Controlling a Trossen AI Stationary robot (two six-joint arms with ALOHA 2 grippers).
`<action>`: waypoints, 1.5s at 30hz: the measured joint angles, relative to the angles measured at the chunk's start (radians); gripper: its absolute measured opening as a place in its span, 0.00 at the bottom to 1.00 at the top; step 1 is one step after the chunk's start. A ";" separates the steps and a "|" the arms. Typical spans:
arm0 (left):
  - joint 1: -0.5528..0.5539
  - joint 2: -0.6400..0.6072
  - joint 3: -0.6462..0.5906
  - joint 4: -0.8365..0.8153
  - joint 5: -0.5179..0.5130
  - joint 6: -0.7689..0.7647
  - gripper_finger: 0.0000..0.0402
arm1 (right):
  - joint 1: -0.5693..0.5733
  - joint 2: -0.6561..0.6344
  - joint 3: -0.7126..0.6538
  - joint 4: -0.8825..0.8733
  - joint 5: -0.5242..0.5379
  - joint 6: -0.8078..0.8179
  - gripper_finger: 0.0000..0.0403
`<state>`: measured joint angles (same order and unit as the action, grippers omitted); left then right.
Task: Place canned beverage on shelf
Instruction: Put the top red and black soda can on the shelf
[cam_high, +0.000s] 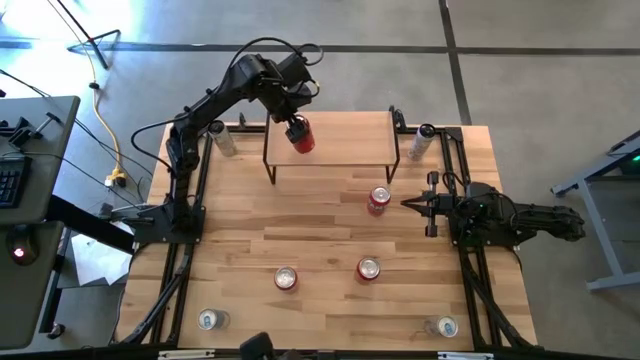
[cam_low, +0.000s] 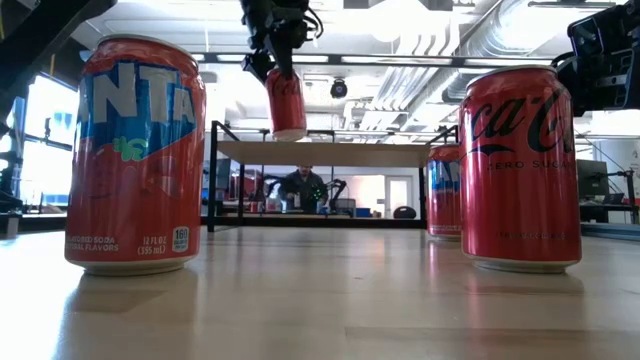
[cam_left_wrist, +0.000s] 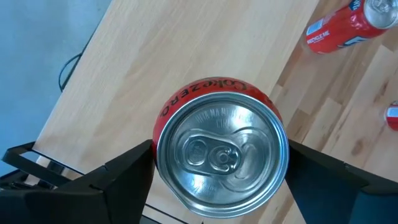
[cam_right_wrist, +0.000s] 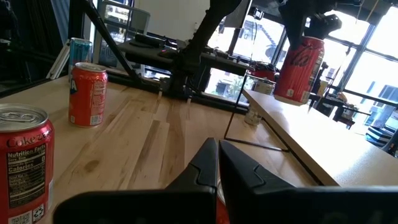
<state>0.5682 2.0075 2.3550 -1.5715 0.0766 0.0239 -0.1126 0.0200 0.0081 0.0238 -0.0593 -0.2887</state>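
Above the shelf (cam_high: 330, 140), toward its left end, the left gripper (cam_high: 297, 127) is hanging with its fingers spread on either side of a red Coke Zero can (cam_high: 302, 137); whether the can's base is touching the shelf top is not clear. Right of the shelf, the right gripper (cam_high: 410, 203) is resting low over the table (cam_high: 320, 250), fingers closed on nothing.
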 joint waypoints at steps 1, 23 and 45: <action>0.000 0.000 0.000 0.000 -0.004 0.004 0.79 | 0.000 0.000 0.000 0.000 0.000 0.000 0.00; -0.013 -0.004 -0.077 0.053 -0.008 0.015 0.81 | 0.000 0.000 0.000 0.000 0.000 0.000 0.00; -0.046 -0.003 -0.016 0.031 -0.066 0.110 0.97 | 0.000 0.000 0.000 0.000 0.000 0.000 0.00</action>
<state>0.5221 2.0049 2.3388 -1.5402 0.0109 0.1340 -0.1124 0.0200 0.0082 0.0238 -0.0593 -0.2890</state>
